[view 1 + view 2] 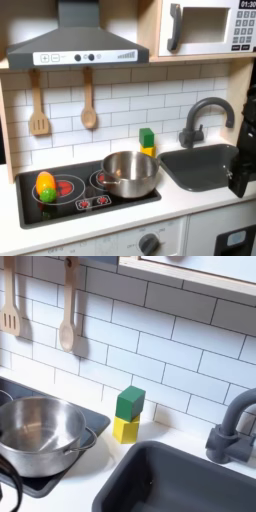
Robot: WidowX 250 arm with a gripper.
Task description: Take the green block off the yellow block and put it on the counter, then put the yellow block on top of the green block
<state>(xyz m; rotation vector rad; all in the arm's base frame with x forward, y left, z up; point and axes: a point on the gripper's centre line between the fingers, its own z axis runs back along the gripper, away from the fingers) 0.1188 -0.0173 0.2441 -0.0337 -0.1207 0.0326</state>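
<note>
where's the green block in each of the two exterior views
First exterior view: the small plain green cube sits right of centre on the yellow cube, behind the steel pot.
Second exterior view: the green cube is at centre, stacked on the yellow cube.
Shared landmark: the dark grey faucet.

A toy kitchen — stovetop [70, 190], sink [200, 165], tiled wall [170, 351], microwave [205, 27].

Shiny steel pot [40, 434], wooden spoon [67, 306]

One green block [130, 403], one yellow block [125, 429], one steel pot [128, 172], one toy food [45, 186], two wooden utensils [39, 105] [88, 100], one faucet [200, 118].
</note>
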